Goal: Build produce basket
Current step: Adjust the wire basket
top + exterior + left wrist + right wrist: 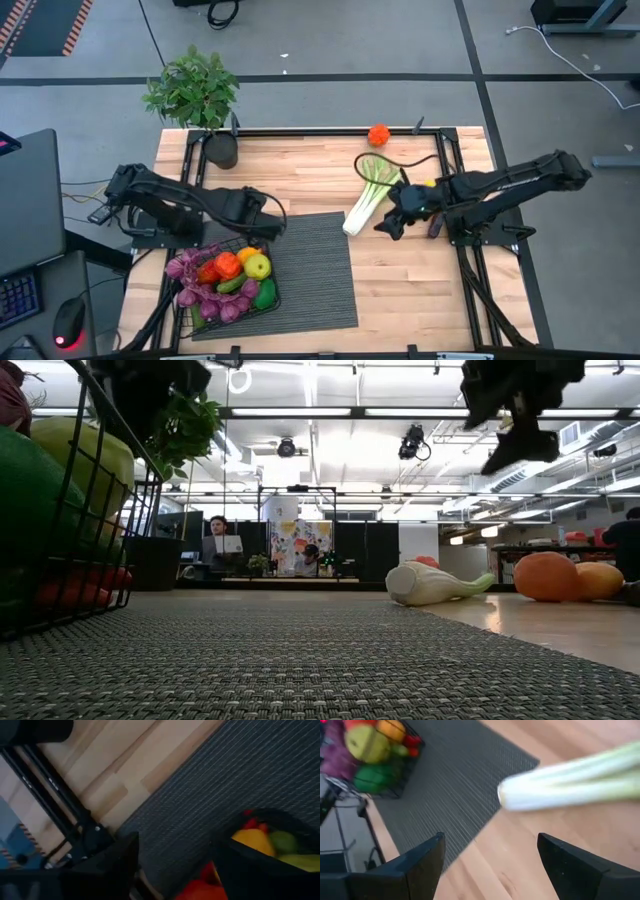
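Observation:
The black wire basket [274,300] sits on the near left part of a dark ribbed mat [315,265]. It holds purple onions, a red pepper, an orange, a yellow-green apple and green pieces [368,745]. My left gripper [262,234] hovers open over the basket's far right corner, with nothing between its fingers [175,870]. A white-and-green leek [364,206] lies on the wood just right of the mat. My right gripper [490,857] hangs open above the table beside the leek's white end [520,797], clear of it. An orange fruit [378,134] rests at the far edge.
A potted plant [195,92] stands at the far left corner. Black frame rails [455,170] run along the table's sides. A yellow fruit [600,580] lies near the orange one in the low view. Bare wood [410,290] lies right of the mat.

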Action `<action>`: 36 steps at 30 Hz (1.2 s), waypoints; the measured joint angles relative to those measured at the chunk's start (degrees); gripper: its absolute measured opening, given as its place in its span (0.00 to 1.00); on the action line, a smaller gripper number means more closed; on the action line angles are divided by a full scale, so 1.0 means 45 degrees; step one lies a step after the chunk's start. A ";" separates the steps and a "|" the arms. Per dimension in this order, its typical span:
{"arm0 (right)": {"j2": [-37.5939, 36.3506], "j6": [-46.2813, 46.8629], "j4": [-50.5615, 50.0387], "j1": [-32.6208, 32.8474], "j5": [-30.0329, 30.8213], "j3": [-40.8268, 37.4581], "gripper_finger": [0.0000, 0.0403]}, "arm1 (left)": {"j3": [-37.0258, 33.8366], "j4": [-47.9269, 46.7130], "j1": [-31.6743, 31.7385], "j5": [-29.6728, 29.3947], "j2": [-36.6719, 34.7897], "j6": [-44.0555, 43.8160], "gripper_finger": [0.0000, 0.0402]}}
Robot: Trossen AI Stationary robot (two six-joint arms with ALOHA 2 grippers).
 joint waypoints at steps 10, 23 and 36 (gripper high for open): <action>0.1036 0.1014 0.2287 0.0784 0.0214 -0.0452 0.79 | -0.2148 0.3024 0.0697 0.1672 -0.0045 0.0896 0.56; 0.1255 0.1014 0.2654 0.1035 -0.0053 -0.0467 0.79 | 0.0191 0.2189 0.0849 0.2453 0.0000 0.3387 0.46; 0.1250 0.1344 0.2685 0.1466 -0.0087 -0.0467 0.79 | 0.0674 -0.0007 0.0736 0.4530 -0.0016 0.6887 0.53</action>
